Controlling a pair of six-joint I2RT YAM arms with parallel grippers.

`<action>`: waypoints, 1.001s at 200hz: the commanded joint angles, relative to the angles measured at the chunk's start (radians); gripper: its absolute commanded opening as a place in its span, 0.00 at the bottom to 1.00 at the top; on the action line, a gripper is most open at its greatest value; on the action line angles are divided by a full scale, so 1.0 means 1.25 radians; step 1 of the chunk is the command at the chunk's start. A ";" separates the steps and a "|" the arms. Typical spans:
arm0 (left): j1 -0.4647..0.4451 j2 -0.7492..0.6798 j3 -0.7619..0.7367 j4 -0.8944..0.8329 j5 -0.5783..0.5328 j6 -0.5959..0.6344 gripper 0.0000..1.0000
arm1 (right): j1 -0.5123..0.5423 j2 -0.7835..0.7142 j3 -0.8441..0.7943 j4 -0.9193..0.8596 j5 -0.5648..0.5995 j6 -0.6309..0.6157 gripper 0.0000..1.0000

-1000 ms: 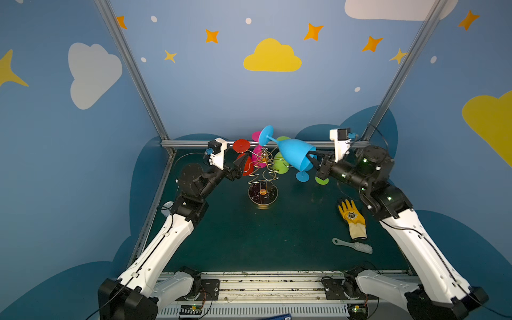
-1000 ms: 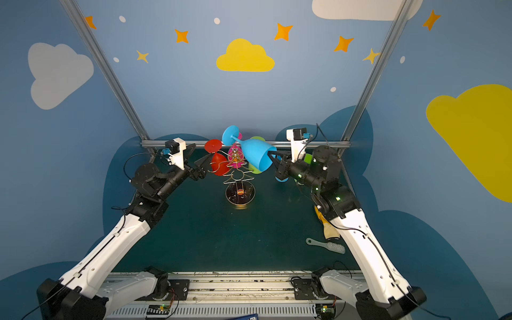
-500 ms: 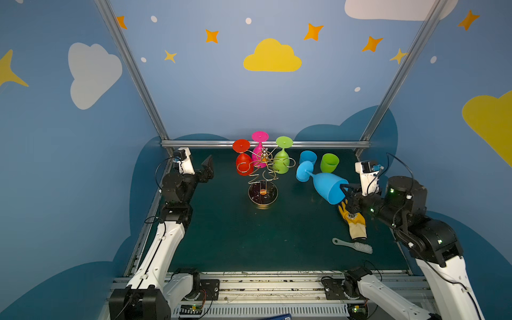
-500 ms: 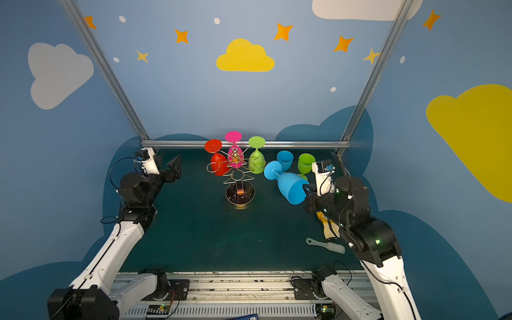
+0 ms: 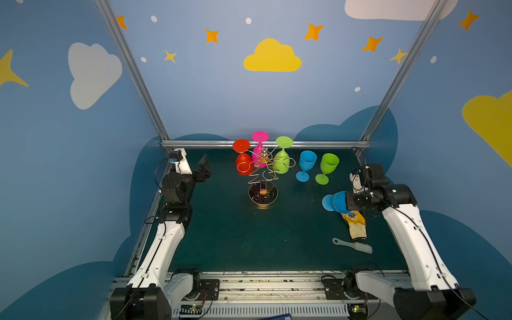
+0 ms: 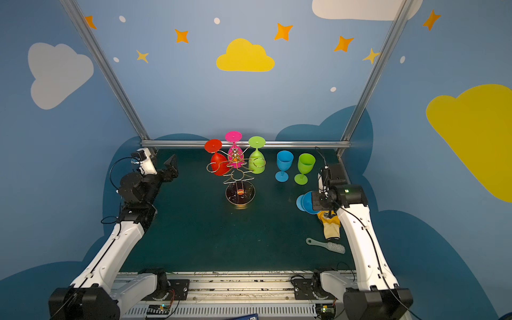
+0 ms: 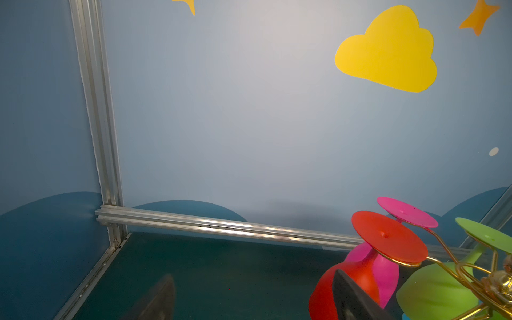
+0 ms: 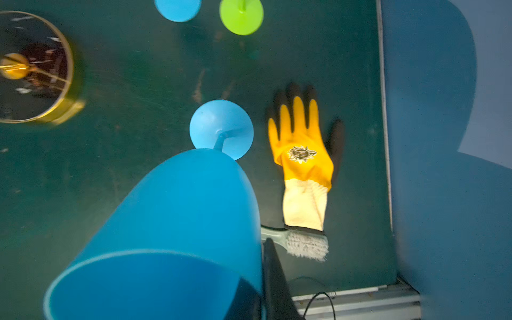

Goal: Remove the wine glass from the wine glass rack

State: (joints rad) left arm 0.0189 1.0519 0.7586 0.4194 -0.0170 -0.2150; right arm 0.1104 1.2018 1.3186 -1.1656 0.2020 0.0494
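1. Right jaws: closed on the rim of the blue glass [image 5: 333,201], one finger [image 8: 273,277] outside the bowl. The other finger is inside it.
2. Blue glass [image 8: 177,221]: off the rack [image 5: 263,177] and well to its right, with its foot just beside the fingers of the glove [image 5: 354,224]. The bowl is tilted and its foot points away from the right arm [image 5: 401,221]. Contact between foot and table [image 5: 235,235] cannot be told.
3. Left jaws: wide apart and empty, up near the back left corner, well apart from the rack.
4. Rack [image 6: 239,177]: upright at the middle of the table on its round dark base. Three glasses hang from it foot up: red [image 5: 243,163], pink [image 5: 260,146] and green [image 5: 282,160].
5. Two more glasses stand upright on the table right of the rack: a second blue one [image 5: 307,163] and a second green one [image 5: 328,166], side by side.
6. Brush [image 5: 353,245]: flat on the table, near the glove's cuff.
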 commanded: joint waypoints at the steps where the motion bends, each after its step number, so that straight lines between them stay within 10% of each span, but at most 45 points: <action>1: 0.004 -0.008 -0.005 0.014 -0.018 0.010 0.87 | -0.016 0.077 0.093 -0.043 0.082 -0.009 0.00; 200: -0.015 -0.020 -0.006 0.005 -0.036 0.040 0.88 | -0.177 0.624 0.574 -0.006 0.021 -0.007 0.00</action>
State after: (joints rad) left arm 0.0017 1.0275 0.7570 0.4179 -0.0608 -0.1715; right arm -0.1055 1.9156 1.9347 -1.1168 0.2455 0.0433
